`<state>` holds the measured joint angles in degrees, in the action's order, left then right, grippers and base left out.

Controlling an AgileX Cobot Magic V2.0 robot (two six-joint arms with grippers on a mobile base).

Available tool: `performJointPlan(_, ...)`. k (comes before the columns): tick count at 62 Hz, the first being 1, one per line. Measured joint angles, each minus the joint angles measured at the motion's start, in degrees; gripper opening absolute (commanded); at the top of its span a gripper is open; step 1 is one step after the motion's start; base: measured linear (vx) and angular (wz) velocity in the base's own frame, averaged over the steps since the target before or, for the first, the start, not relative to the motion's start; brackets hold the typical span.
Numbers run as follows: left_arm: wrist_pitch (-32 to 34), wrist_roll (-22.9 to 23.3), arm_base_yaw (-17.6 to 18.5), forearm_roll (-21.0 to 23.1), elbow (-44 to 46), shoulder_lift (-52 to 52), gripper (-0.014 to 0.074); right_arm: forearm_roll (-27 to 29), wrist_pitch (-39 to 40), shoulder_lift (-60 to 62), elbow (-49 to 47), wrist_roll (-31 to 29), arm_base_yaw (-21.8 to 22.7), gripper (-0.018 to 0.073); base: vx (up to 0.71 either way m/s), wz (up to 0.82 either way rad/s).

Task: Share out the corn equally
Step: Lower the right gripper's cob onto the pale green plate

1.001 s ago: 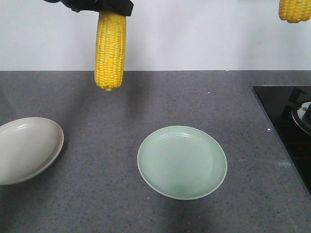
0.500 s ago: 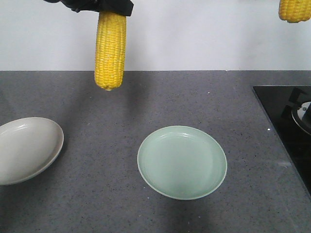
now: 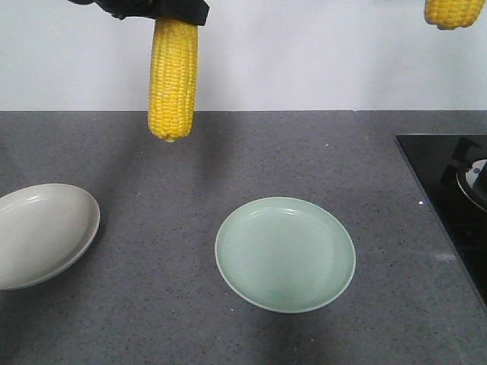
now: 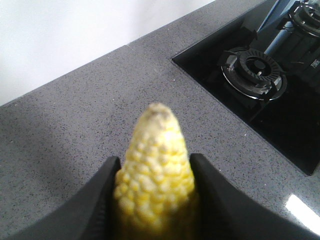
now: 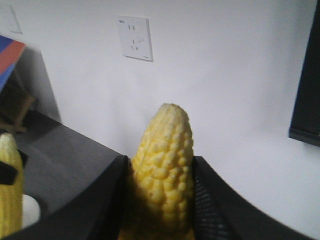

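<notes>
In the front view my left gripper (image 3: 176, 14) is shut on the top of a yellow corn cob (image 3: 173, 80), which hangs tip down high over the counter, behind and left of the pale green plate (image 3: 285, 253). The left wrist view shows this cob (image 4: 157, 170) clamped between the black fingers (image 4: 107, 180) of that gripper (image 4: 155, 161). A second cob's end (image 3: 453, 11) shows at the top right corner; the gripper holding it is out of that frame. In the right wrist view my right gripper (image 5: 160, 162) is shut on that cob (image 5: 165, 185). Both plates are empty.
A beige plate (image 3: 42, 232) lies at the counter's left edge. A black hob (image 3: 449, 190) with a gas burner (image 4: 255, 70) takes up the right side. A white wall with a socket (image 5: 135, 37) stands behind. The left arm's cob (image 5: 9, 190) shows at the right wrist view's left edge.
The cob at the top right has risen slightly and shifted a little left. The left cob and both plates have not moved.
</notes>
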<state>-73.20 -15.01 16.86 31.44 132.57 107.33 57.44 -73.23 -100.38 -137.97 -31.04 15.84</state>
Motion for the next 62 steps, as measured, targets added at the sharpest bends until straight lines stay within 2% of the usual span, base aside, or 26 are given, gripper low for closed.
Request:
performJointPlan(11, 0.0, 0.0, 0.0, 0.0, 0.0, 0.0, -0.0006, 1.0, 0.0, -2.0, 0.0, 9.2, -4.4, -0.0006, 0.0, 0.0)
performJointPlan(20, 0.0, 0.0, 0.0, 0.0, 0.0, 0.0, -0.0006, -4.7, 0.1, -5.2, 0.6, 12.6, -11.2, -0.0006, 0.0, 0.0)
performJointPlan(27, 0.0, 0.1, 0.0, 0.0, 0.0, 0.0, -0.0006, -7.8, 0.3, -6.8, 5.6, 12.9, -16.9, -0.0006, 0.0, 0.0)
performJointPlan(44, 0.0, 0.9, 0.0, 0.0, 0.0, 0.0, -0.0006, -13.3, 1.0, -7.4, 27.9, 5.2, -27.7, -0.0006, 0.0, 0.0)
performJointPlan(52, 0.0, 1.1, 0.0, -0.5, 0.0, 0.0, -0.0006, -15.2, 1.2, -7.9, 36.7, -0.5, -29.8, -0.0006, 0.0, 0.0)
performJointPlan(62, 0.0, 2.3, 0.0, -3.4, 0.0, 0.0, -0.0006, -16.1, 2.0, -8.0, 42.4, -3.6, -30.1, -0.0001, 0.0, 0.0)
